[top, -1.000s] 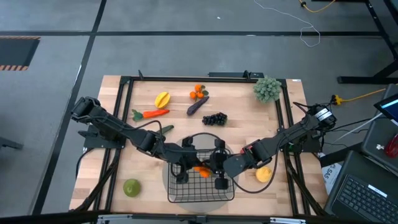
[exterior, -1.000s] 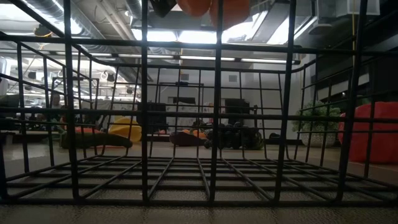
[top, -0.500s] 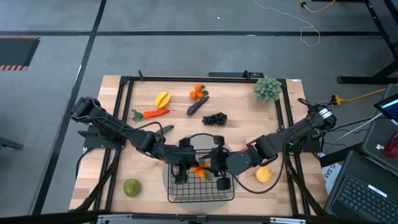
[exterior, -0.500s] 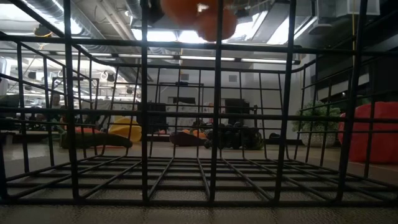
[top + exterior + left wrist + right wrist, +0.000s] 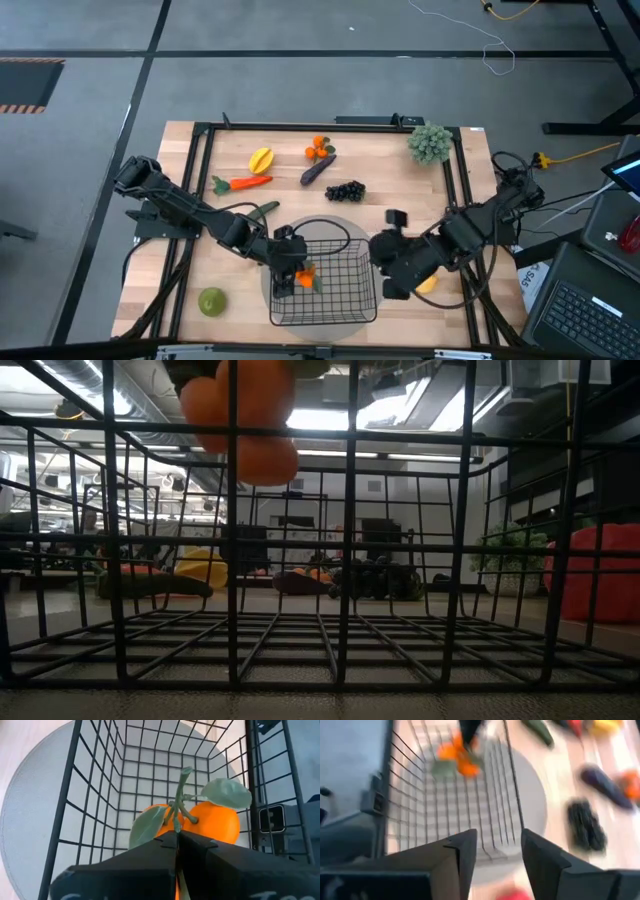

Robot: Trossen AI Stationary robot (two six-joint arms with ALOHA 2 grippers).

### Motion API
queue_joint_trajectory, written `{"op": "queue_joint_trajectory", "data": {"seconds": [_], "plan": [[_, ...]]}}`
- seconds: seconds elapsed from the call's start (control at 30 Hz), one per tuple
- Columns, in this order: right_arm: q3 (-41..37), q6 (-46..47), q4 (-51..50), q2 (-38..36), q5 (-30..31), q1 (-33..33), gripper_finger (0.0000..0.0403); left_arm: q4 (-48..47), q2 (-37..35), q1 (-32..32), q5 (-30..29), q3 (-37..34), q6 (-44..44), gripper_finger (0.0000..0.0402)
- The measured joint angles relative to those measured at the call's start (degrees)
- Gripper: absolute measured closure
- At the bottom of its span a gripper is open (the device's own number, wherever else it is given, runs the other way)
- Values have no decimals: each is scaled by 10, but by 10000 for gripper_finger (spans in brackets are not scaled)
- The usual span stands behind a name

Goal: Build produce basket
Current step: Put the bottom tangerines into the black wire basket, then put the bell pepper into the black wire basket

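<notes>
High view: the black wire basket (image 5: 325, 288) sits on a grey round mat (image 5: 268, 290) at the middle of the tabletop's (image 5: 230, 260) near edge. The left gripper (image 5: 293, 280) hangs over the basket's left side, its fingers (image 5: 150, 851) pressed together on the green stem of a bunch of three oranges (image 5: 305, 277) with leaves. In the left wrist view the oranges dangle inside the basket's walls, clear of the mesh floor. The low view shows them high up, at the level of the basket's top rim.

The right gripper (image 5: 392, 232) is just outside the basket's right side, above bare wood, with its fingers (image 5: 465, 851) apart and nothing between them. A yellow-orange fruit (image 5: 428, 284) lies partly under the right arm, near the right part of the near edge.

Along the far edge lie a yellow starfruit (image 5: 260, 159), a second bunch of three oranges (image 5: 319, 148) and a purple eggplant (image 5: 318, 169), with a grey-green bushy ball (image 5: 428, 143) in the far right corner. A carrot (image 5: 241, 183) is near the left edge, black grapes (image 5: 345, 190) lie in the middle, and a dark green piece (image 5: 266, 208) shows beside the left arm. A green round fruit (image 5: 211, 301) rests near the near left corner.
</notes>
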Motion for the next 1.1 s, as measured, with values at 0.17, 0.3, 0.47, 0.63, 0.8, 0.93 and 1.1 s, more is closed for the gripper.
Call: {"op": "queue_joint_trajectory", "data": {"seconds": [0.17,0.3,0.47,0.63,0.8,0.93,1.1], "plan": [[-36,133,-79,0,1,20,260,1,0,0,-1,0,24,401],[-82,193,-94,1,0,34,260,0,0,6,-1,0,-2,390],[-138,257,-110,1,0,36,260,1,0,7,2,0,-3,349],[-176,293,-165,1,-12,24,260,1,0,7,-6,0,-5,303],[-190,273,-164,-18,-27,-3,260,13,0,7,-23,0,-9,288],[-190,244,-163,-57,-17,-23,260,26,0,7,-23,0,-8,289],[-190,230,-164,-125,19,-36,260,25,0,5,-24,0,-6,289]]}}
